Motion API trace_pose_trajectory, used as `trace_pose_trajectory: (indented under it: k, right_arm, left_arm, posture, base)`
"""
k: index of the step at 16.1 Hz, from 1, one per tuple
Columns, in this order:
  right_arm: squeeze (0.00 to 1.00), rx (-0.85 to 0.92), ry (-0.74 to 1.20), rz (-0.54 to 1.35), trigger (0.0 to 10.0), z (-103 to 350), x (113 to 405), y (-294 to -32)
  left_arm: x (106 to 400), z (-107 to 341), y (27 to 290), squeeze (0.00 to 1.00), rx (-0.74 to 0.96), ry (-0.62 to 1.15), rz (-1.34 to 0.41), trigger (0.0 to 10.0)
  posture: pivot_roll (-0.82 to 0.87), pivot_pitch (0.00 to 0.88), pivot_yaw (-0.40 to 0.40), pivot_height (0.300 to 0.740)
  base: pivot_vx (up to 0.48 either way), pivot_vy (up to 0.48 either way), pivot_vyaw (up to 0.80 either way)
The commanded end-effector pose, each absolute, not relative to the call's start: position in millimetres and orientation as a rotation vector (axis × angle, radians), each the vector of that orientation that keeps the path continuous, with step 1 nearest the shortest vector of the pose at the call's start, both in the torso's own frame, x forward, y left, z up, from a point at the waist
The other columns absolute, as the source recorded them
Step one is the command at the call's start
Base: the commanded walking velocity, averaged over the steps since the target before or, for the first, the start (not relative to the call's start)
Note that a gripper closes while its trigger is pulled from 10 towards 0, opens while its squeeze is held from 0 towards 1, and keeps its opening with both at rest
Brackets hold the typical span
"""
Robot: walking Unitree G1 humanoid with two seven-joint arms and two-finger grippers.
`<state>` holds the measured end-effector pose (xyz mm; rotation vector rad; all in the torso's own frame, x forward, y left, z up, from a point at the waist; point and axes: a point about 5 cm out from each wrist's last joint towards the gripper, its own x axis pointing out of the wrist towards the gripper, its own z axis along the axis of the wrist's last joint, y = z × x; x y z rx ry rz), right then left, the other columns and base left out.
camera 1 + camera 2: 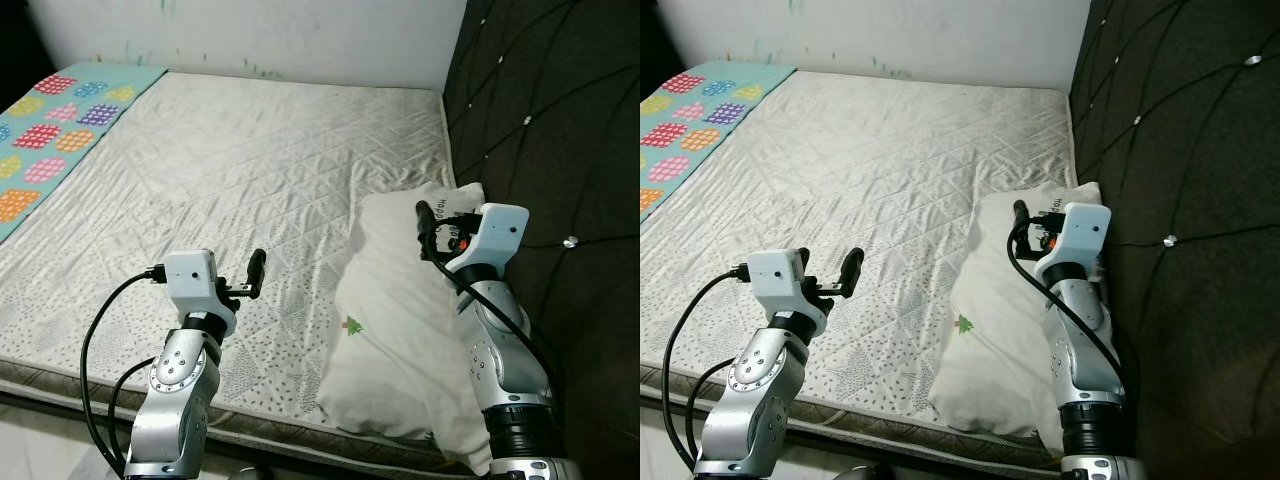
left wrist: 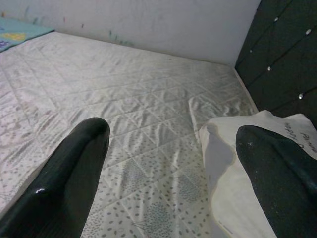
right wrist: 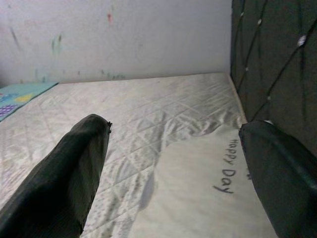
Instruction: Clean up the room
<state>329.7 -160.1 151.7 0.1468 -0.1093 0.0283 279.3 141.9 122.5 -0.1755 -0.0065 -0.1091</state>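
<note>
A white pillow (image 1: 400,300) lies at the lower right of the frame, its long axis running from the mattress's (image 1: 230,170) near edge up along the dark tufted headboard (image 1: 560,130). The right gripper (image 3: 173,163) hovers above it, jaws apart; the left gripper (image 2: 171,163), also spread, hangs over bare mattress at lower left. A patterned blanket (image 1: 50,130) covers the upper left.

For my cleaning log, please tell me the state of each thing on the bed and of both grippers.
pillow: lying flat by the headboard, not held
blanket: spread flat at the mattress's far left
mattress: bare, wrinkled
left gripper: fingers open, holding nothing
right gripper: fingers open, over the pillow
</note>
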Motion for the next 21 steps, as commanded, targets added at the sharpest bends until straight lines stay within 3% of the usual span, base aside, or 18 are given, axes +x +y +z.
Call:
trace_pose_trajectory:
  k: [1,21]
  right_arm:
    - [0.0,0.164,-0.107,0.042,10.0,151,328,-158]
    - [0.0,0.195,-0.086,0.128,10.0,149,328,-146]
  left_arm:
    - [279,122,144,0.0,-0.174,0.001,-0.103,10.0]
    - [280,123,143,0.0,-0.177,-0.003,-0.109,10.0]
  posture:
    - [0.03,0.09,0.021,0.74]
    - [0.04,0.086,0.012,0.74]
  base:
    - [0.0,0.315,0.0]
    - [0.0,0.331,0.0]
